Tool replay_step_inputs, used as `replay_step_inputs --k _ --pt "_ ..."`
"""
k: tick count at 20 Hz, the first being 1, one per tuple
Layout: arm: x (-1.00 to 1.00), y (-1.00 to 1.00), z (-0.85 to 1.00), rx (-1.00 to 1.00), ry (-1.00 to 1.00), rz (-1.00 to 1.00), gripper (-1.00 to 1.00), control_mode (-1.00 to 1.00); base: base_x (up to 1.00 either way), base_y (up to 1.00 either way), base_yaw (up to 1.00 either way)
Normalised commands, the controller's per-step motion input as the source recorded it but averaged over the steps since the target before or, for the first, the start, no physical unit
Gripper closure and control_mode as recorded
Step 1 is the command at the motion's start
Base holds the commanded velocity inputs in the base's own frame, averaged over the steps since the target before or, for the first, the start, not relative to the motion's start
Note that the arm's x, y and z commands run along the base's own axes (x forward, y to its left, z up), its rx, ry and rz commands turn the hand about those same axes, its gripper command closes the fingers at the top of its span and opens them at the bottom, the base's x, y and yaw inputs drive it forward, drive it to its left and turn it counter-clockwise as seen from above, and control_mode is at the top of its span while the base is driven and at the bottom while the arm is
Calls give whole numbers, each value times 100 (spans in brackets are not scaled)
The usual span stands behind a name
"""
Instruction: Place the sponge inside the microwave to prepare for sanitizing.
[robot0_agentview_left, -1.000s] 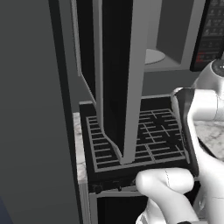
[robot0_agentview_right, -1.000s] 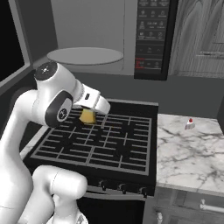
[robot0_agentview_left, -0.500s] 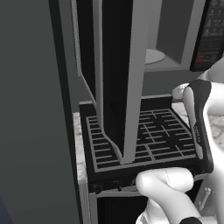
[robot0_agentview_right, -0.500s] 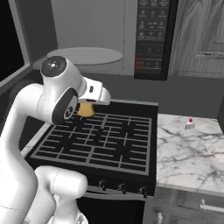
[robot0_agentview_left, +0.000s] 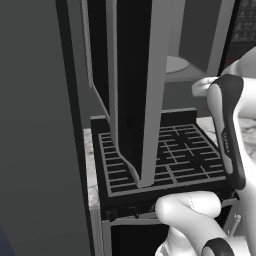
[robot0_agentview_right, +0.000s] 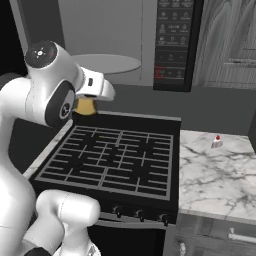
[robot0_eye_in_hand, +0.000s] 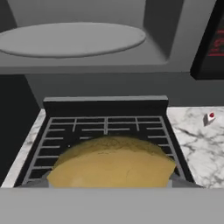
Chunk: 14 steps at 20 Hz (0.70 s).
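Microwave (robot0_agentview_right: 172, 45), large, grey-framed, dark door swung open, round pale turntable (robot0_agentview_right: 107, 63) inside. Black grated stove (robot0_agentview_right: 112, 160) below, beside marble counter (robot0_agentview_right: 220, 175) bearing small white red-capped bottle (robot0_agentview_right: 216, 141). Jaws clamped on yellow-tan sponge (robot0_eye_in_hand: 111, 162), raised above stove's back edge, below turntable level.

A yellow-tan sponge (robot0_eye_in_hand: 111, 162) is seen. The microwave (robot0_agentview_right: 131, 42) is shown with a grey cavity, a pale turntable (robot0_agentview_right: 106, 63), and a black panel (robot0_agentview_right: 173, 42) marked red. The stove (robot0_agentview_right: 114, 161) is black; the counter (robot0_agentview_right: 221, 172) is white-grey marbled, bearing a white, red-capped bottle (robot0_agentview_right: 216, 141).
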Motion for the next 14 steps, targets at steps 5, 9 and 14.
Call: replay_step_inputs --k 5,9,14 --pt "0 16 46 0 -22 4 100 -100 0 0 0" --pt "23 24 19 0 -10 5 100 -100 0 0 0" --pt "28 41 21 -5 0 6 100 -100 0 0 0"
